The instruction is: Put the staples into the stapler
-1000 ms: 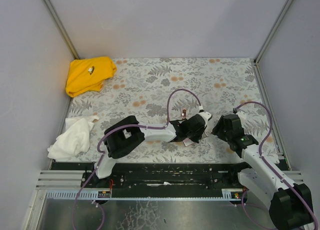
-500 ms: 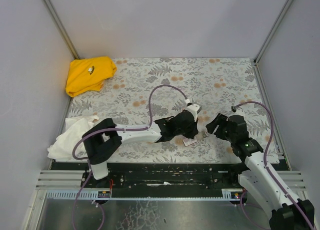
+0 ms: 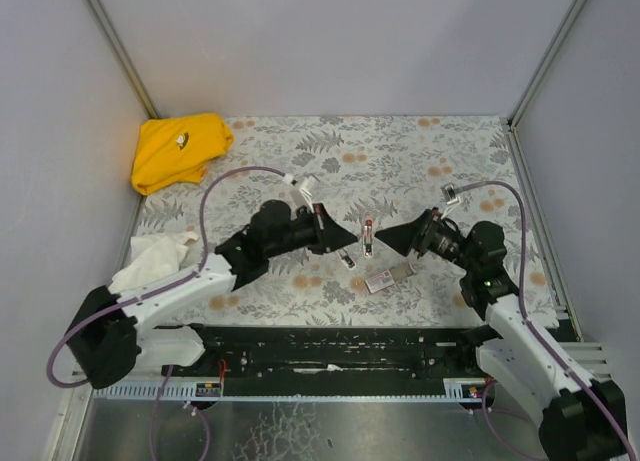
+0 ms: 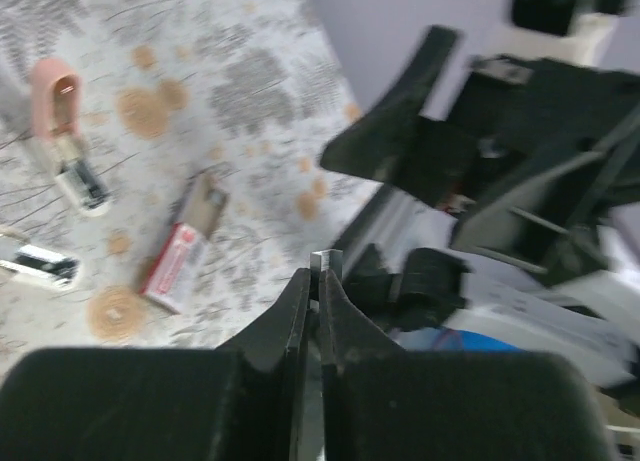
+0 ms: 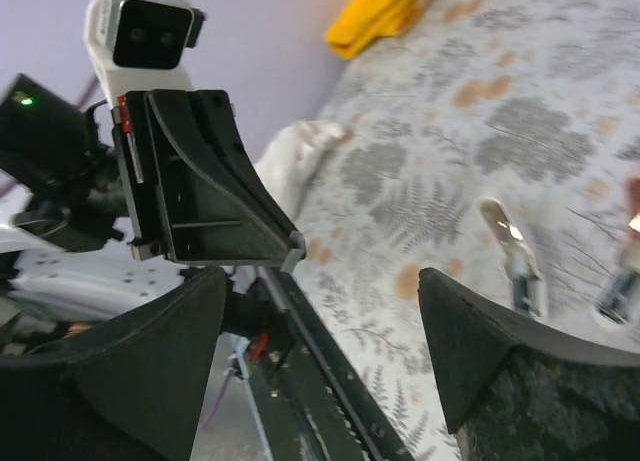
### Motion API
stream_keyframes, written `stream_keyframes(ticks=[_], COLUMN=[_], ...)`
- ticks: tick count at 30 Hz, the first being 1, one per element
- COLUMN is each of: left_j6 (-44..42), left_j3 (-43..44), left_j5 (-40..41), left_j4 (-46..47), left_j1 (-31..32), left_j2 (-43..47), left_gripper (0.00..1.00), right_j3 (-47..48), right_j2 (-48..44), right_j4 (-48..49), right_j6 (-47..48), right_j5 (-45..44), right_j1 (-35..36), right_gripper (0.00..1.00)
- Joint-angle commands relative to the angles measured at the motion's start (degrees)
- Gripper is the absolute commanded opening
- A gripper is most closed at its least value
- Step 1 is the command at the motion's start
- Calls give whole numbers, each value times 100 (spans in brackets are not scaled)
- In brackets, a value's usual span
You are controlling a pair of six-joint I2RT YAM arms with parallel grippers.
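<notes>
My left gripper [image 4: 318,277] is shut on a short silvery strip of staples [image 4: 325,263] that sticks out past its tips. It is raised above the mat left of the stapler [image 3: 367,237] in the top view. The pink-and-white stapler [image 4: 58,111] lies opened on the mat, with a small white-and-dark part [image 4: 40,266] beside it. The staples box [image 4: 183,249], red-and-white with its grey tray pulled out, lies near it. My right gripper [image 5: 322,281] is open wide and empty. It faces the left gripper [image 5: 215,191] and the strip [image 5: 294,251].
A yellow cloth [image 3: 180,149] lies at the back left of the fern-patterned mat and a white cloth [image 3: 148,271] at the front left. The black rail [image 3: 330,346] runs along the near edge. Grey walls enclose the table.
My left gripper has lifted away from the staples box and drawn back left, holding the strip. My right gripper has swung left toward it, near the stapler.
</notes>
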State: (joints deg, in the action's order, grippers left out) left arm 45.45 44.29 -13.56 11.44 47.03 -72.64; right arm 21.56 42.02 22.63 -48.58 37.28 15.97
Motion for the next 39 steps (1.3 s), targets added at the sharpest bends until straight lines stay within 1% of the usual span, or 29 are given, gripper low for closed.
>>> stream_keyframes(ticks=[1, 4, 7, 12, 16, 26, 32, 36, 39], left_j6=[879, 1268, 1572, 2146, 2442, 2557, 2637, 2711, 2744], left_j3=[-229, -241, -182, -279, -372, -327, -325, -326, -321], left_j5=[-1278, -1872, -2258, -2510, -2672, -2742, -2718, -2717, -2716], left_j4=[1053, 1474, 1837, 2626, 3115, 3149, 3252, 3401, 3448], left_j1=[-425, -672, -761, -799, -800, -798, -800, -800, -801], left_j2=[728, 1012, 1177, 1354, 1429, 1551, 1563, 1538, 1526], left_gripper=[0, 0, 0, 0, 0, 0, 0, 0, 0], right_j3=[151, 477, 624, 863, 1078, 1491, 1567, 1579, 1564], right_j2=[508, 793, 978, 1309, 1500, 1817, 1974, 1978, 1993], right_j4=[2957, 3172, 3673, 4727, 5006, 5596, 6112, 6102, 6067], right_j6=[-1285, -1171, -1301, -1686, -1746, -1827, -2085, -2071, -2054], right_j5=[1059, 888, 692, 578, 487, 523, 654, 729, 754], right_j1=[207, 645, 904, 1272, 1501, 1813, 1921, 1961, 1987], right_gripper=[83, 81, 78, 69, 63, 50, 42, 41, 43])
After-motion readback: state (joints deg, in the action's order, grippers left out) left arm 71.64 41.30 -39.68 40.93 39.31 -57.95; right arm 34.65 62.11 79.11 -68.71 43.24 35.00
